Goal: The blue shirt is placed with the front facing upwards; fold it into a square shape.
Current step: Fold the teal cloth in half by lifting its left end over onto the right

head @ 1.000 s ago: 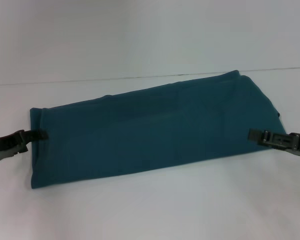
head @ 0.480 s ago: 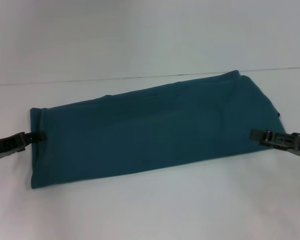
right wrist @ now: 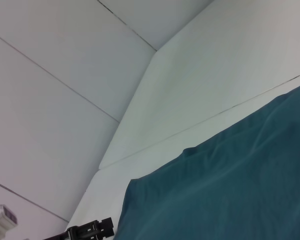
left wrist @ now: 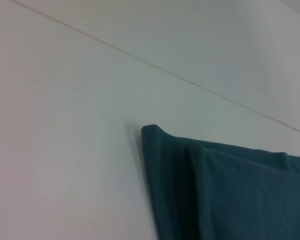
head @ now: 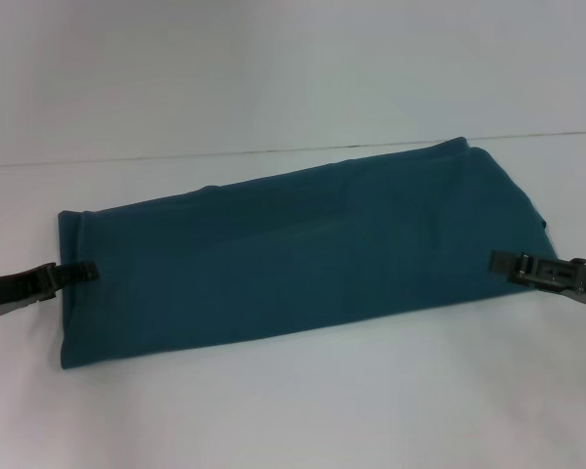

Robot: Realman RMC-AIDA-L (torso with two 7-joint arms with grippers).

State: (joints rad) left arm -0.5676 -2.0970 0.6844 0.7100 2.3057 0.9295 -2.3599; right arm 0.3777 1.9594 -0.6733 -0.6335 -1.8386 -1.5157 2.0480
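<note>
Now the blue shirt [head: 303,254], folded into a long band, is lying flat on the table [head: 293,410]. Its short ends are being met by the left tool [head: 81,272] and right tool [head: 500,261]; no cloth is being pinched by the left one, and whether any is being pinched by the right one cannot be told. Being soft and limp, it is best taken at those ends.

Blue shirt [head: 293,254]: teal, folded into long flat band, lying slantwise across white surface.

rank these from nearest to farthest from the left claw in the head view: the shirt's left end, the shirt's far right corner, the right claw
1. The blue shirt's left end, at the left claw.
2. Its far right corner, across the table toward the back.
3. The right claw, at the shirt's right end; close to 2, barely farther.
</note>
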